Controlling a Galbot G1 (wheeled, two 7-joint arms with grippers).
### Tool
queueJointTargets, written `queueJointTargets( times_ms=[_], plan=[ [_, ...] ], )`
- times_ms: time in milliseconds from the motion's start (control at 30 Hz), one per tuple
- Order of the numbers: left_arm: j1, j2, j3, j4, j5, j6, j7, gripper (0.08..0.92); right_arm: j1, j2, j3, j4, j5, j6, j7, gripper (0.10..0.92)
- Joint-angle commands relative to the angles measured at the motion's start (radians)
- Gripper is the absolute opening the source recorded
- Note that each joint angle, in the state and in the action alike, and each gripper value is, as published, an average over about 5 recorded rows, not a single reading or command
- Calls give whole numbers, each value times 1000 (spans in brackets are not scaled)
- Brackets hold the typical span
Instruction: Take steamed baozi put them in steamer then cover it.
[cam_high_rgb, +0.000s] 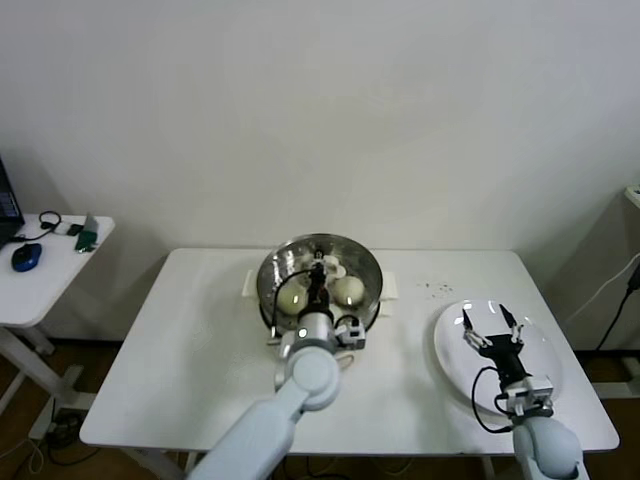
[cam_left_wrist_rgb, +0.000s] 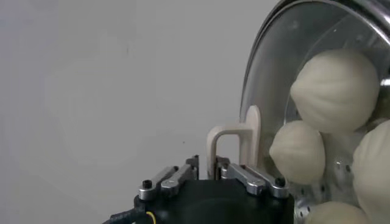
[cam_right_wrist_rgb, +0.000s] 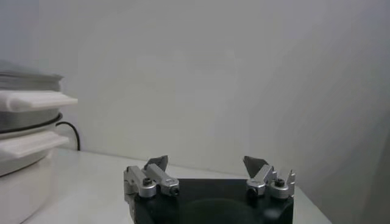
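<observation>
The steamer (cam_high_rgb: 374, 268) stands at the table's middle on its white base. The clear glass cover (cam_high_rgb: 300, 256) lies over it. My left gripper (cam_high_rgb: 317, 274) is above the cover's centre, shut on the cream-white bar handle (cam_left_wrist_rgb: 234, 141); the jaws (cam_left_wrist_rgb: 207, 167) pinch one leg of it. Through the glass (cam_left_wrist_rgb: 274, 73) I see several cream-white baozi (cam_left_wrist_rgb: 336, 90) (cam_left_wrist_rgb: 300, 152) inside; two show in the head view (cam_high_rgb: 292, 297) (cam_high_rgb: 348, 290). My right gripper (cam_high_rgb: 490, 330) is open and empty above the white plate (cam_high_rgb: 450, 352), also shown in its wrist view (cam_right_wrist_rgb: 207, 164).
The plate sits at the table's right front and holds no buns. Dark specks (cam_high_rgb: 435, 290) lie on the table right of the steamer. A side table (cam_high_rgb: 50, 262) with a mouse and cables stands far left. The steamer's edge and white handle (cam_right_wrist_rgb: 27, 102) show in the right wrist view.
</observation>
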Motion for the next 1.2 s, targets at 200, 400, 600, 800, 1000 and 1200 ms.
queueJointTargets(
  times_ms=[200,400,600,800,1000,1200],
  plan=[
    [53,83,2,-250,-117,49,49,455,-13,-6,13,39,51,-97,-1,823],
    [156,142,-28,-397,-164,46,39,628,-18,-11,23,43,49,-99,0,823],
    [300,213,-110,-512,-269,6,-9,788,-17,-18,28,46,40,-99,3,823],
    [430,234,-359,-574,-573,-113,-196,822,-32,-19,32,69,40,-89,-2,823],
    [579,205,-694,-575,-1093,-314,-353,823,-67,-30,37,107,65,-79,-21,823],
    [710,127,-874,-475,-1469,-617,-322,823,-104,-37,38,131,94,-62,-43,823]
  ],
)
